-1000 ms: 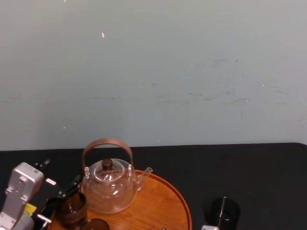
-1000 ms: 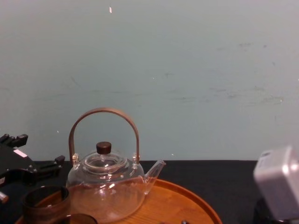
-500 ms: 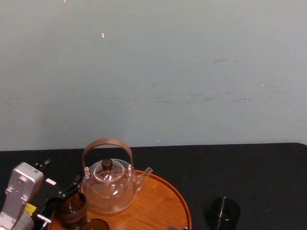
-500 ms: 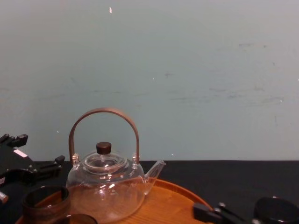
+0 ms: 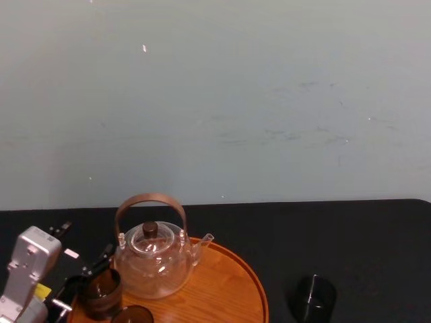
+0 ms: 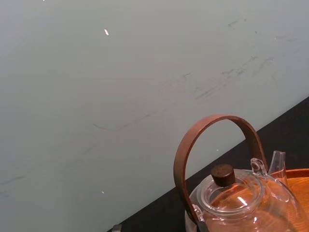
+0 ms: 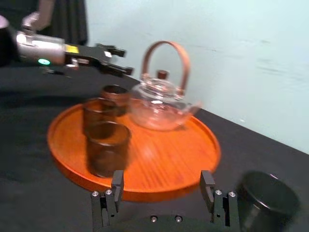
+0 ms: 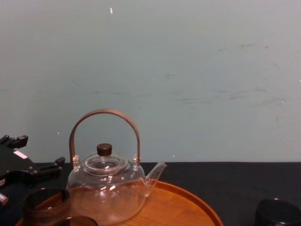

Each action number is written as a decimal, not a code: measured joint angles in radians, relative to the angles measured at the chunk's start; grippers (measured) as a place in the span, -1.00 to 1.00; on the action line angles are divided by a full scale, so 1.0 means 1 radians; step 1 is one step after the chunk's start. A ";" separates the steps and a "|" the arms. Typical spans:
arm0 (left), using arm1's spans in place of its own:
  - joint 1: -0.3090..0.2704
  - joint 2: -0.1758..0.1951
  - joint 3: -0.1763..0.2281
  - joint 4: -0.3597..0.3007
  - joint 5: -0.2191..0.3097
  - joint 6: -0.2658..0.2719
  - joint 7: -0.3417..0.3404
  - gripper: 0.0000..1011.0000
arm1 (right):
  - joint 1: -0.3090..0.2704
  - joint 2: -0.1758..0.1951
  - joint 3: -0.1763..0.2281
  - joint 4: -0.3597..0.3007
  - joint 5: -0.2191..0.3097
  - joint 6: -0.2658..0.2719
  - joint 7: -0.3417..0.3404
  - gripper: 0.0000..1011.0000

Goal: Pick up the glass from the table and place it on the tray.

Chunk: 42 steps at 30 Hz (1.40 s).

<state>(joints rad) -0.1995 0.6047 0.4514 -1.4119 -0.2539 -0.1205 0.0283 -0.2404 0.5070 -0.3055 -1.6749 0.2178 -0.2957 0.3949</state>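
A clear glass teapot [image 6: 241, 205] stands upright, cut off by the frame's lower edge. Its arched brown wooden handle [image 6: 218, 118] rises over a glass lid [image 6: 232, 194] topped by a dark round knob [image 6: 222, 174]. The spout [image 6: 277, 162] points up and away from the handle. The teapot sits on the orange wooden tray [image 6: 299, 172], on a black bench [image 6: 292, 128]. Behind is a pale, scuffed wall [image 6: 120, 72].

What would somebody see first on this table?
The clear glass teapot with its arched wooden handle stands out, on the round orange wooden tray beside three dark tumblers. One more dark glass stands alone on the black table, right of the tray. The left gripper is at the tray's left edge; the open right gripper faces the tray.
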 joint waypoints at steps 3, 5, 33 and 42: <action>0.000 0.000 0.000 0.000 0.000 0.000 0.000 0.98 | -0.016 -0.003 0.030 0.009 0.003 -0.003 -0.017 0.98; 0.000 0.000 0.000 0.000 0.000 0.000 0.000 0.98 | -0.021 -0.005 0.044 0.017 0.005 -0.003 -0.025 0.98; 0.000 0.000 0.000 0.000 0.000 0.000 0.000 0.98 | 0.180 -0.083 0.124 0.211 0.029 0.169 -0.012 0.98; 0.000 0.000 0.000 0.000 0.000 0.000 0.000 0.98 | 0.271 -0.096 0.074 0.279 0.001 0.206 0.010 0.98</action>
<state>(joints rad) -0.1995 0.6047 0.4514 -1.4119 -0.2539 -0.1206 0.0283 0.0303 0.4111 -0.2311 -1.3963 0.2184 -0.0893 0.4046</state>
